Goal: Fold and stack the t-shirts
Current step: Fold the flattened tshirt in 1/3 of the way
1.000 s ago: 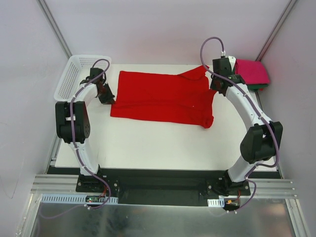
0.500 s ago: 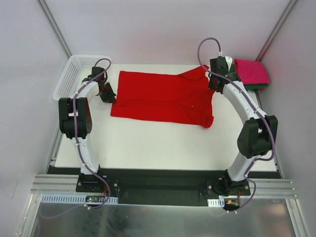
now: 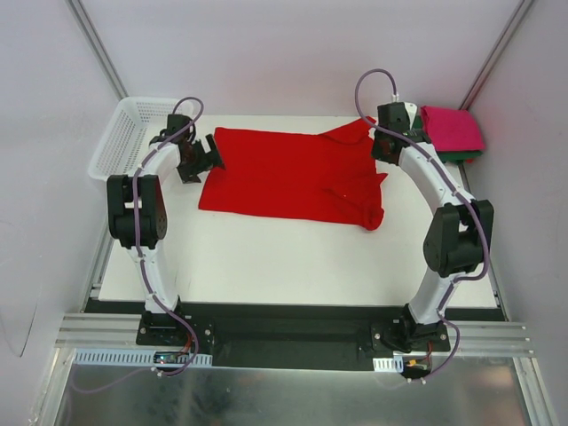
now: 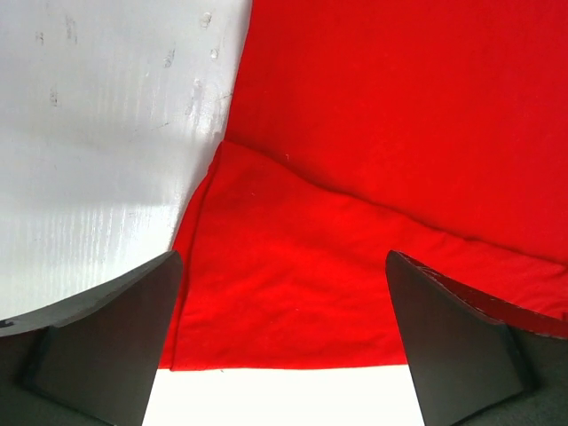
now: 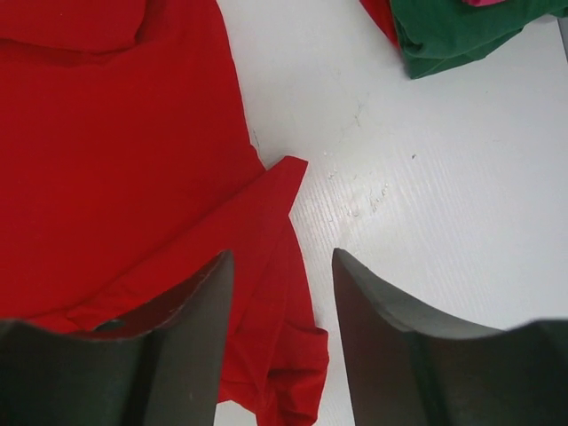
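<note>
White walls close in the bench (image 3: 266,257), a pale board with both arms bolted at its near edge. A white mesh basket (image 3: 106,151) sits at the far left corner, just outside the left arm.

The red t-shirt (image 3: 293,173) lies spread crosswise on the far half of the bench, flat for the most part, with a sleeve poking out at its far right and a small bunched lump at its near right corner. At the far right corner, well apart from it, the magenta-pink t-shirt (image 3: 453,129) rests folded on top of the dark green t-shirt (image 3: 463,157), of which only a thin edge shows from above.

The left end effector (image 3: 202,155) hangs over the left edge of the red shirt. In the left wrist view its end effector (image 4: 280,257) has the fingers (image 4: 106,346) spread wide, gripping nothing; below them the red t-shirt (image 4: 399,106) shows two layers, the upper one's edge running on a slant, and the bare bench (image 4: 89,133) to the left.

The right end effector (image 3: 383,146) hovers at the far right of the red shirt, by the sleeve. In the right wrist view the end effector (image 5: 282,257) has its fingers (image 5: 186,346) partly apart, with nothing clamped between them. Under it a pointed flap of the red t-shirt (image 5: 106,133) lies on the white bench (image 5: 444,222), and a crumpled fold sits at the bottom of the view. The dark green t-shirt (image 5: 461,31) shows at the upper right, apart from the red cloth.
</note>
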`<move>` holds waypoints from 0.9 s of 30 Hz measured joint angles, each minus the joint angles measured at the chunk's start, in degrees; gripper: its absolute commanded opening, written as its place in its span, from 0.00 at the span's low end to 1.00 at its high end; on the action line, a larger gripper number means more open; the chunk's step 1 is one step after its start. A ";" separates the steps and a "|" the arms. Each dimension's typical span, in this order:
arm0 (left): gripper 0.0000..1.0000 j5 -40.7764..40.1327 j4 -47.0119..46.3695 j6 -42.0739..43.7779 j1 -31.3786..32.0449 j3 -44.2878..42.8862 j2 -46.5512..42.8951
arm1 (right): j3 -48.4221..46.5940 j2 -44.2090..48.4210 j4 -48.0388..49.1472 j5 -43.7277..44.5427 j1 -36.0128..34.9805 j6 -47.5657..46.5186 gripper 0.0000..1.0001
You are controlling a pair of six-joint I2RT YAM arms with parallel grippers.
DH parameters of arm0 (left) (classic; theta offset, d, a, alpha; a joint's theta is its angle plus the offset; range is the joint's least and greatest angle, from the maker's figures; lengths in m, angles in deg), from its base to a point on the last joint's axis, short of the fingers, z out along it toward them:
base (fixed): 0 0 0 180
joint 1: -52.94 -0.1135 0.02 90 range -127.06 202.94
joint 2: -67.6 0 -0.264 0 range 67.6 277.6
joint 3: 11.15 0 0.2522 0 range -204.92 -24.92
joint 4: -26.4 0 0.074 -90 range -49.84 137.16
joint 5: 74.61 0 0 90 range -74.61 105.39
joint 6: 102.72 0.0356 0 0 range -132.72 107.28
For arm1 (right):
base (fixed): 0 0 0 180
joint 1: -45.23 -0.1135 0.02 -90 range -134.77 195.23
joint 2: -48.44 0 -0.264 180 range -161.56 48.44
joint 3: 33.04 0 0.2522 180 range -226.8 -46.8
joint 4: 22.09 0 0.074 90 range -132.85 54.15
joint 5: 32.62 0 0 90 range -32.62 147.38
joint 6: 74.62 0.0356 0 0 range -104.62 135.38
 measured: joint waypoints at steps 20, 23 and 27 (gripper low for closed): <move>0.99 -1.01 -0.24 0.26 6.19 3.41 -4.35 | 12.41 11.91 -0.33 -6.82 -2.67 0.90 0.51; 0.97 -2.54 -1.40 0.46 12.39 5.07 -5.42 | 17.05 14.40 -0.48 -8.72 -4.48 1.51 0.35; 0.60 -3.89 -3.17 0.33 19.28 9.60 -7.23 | 24.04 18.56 -0.63 -11.37 -6.08 2.67 0.02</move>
